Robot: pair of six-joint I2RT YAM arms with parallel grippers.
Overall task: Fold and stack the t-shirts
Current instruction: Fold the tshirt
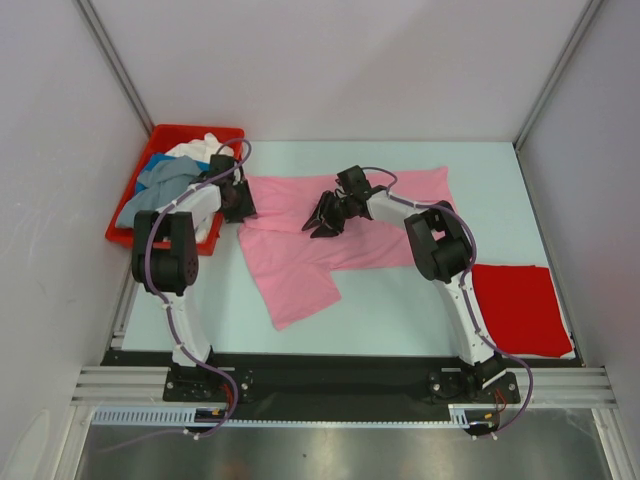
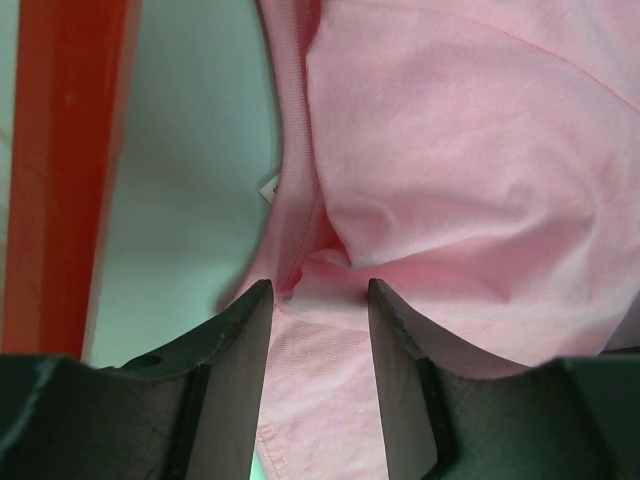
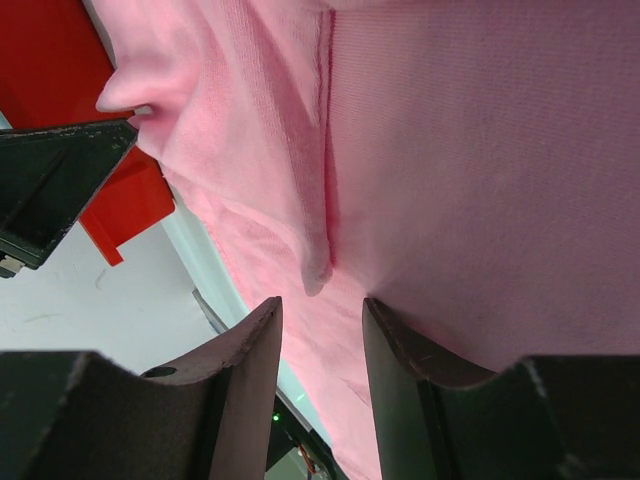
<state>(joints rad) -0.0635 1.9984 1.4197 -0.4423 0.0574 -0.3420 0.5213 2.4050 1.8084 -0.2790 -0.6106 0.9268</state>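
Note:
A light pink t-shirt (image 1: 310, 245) lies spread across the middle of the table, with one part folded toward the near side. My left gripper (image 1: 238, 200) is at its left edge beside the bin. In the left wrist view this gripper (image 2: 320, 290) is open, with a wrinkled pink fold (image 2: 330, 262) just past its tips and nothing pinched. My right gripper (image 1: 326, 215) hovers over the middle of the shirt. It (image 3: 322, 305) is open too, above a ridge of pink cloth (image 3: 318, 270). A red t-shirt (image 1: 520, 305) lies folded at the right. Grey-blue, blue and white t-shirts (image 1: 175, 170) are heaped in the bin.
The red plastic bin (image 1: 215, 238) stands at the table's left edge, close to my left arm; its wall (image 2: 65, 170) runs down the left of the left wrist view. White enclosure walls surround the table. Bare pale green tabletop (image 1: 400, 310) shows in front of the pink shirt.

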